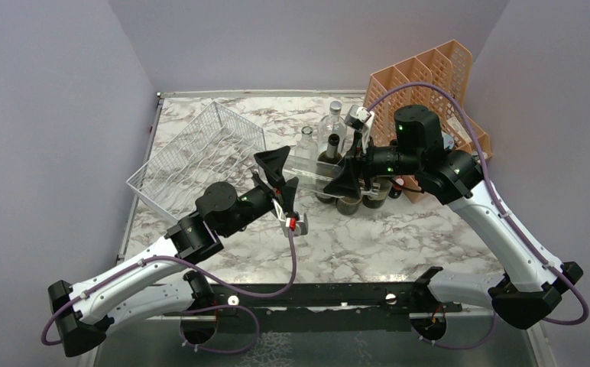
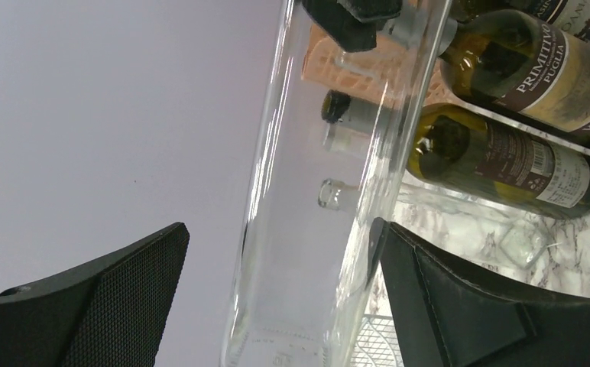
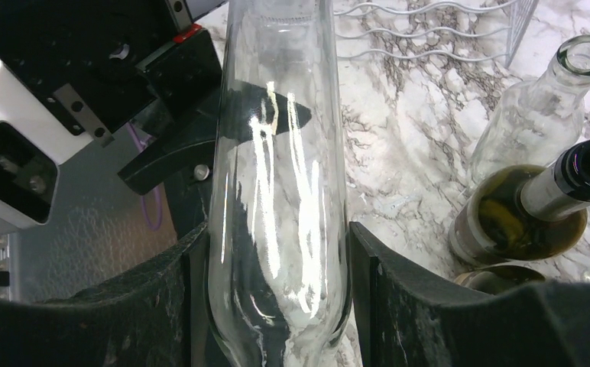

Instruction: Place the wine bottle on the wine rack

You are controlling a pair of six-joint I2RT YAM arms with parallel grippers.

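Note:
A clear glass wine bottle (image 1: pixel 312 170) hangs level above the table between my two arms. My right gripper (image 1: pixel 349 164) is shut on it; in the right wrist view both black pads press the glass (image 3: pixel 277 153) at the gripper (image 3: pixel 277 231). My left gripper (image 1: pixel 282 174) is open around the bottle's other end (image 2: pixel 315 229). In the left wrist view one finger (image 2: pixel 429 290) sits close against the glass and the other (image 2: pixel 124 290) stands well apart. The white wire wine rack (image 1: pixel 200 149) lies at the table's back left, to the left of both grippers.
A peach perforated file holder (image 1: pixel 429 73) stands at the back right. Under and behind my right gripper stands a cluster of bottles: clear ones (image 1: pixel 332 126) and dark labelled ones (image 1: pixel 353 200). Side walls close in the table.

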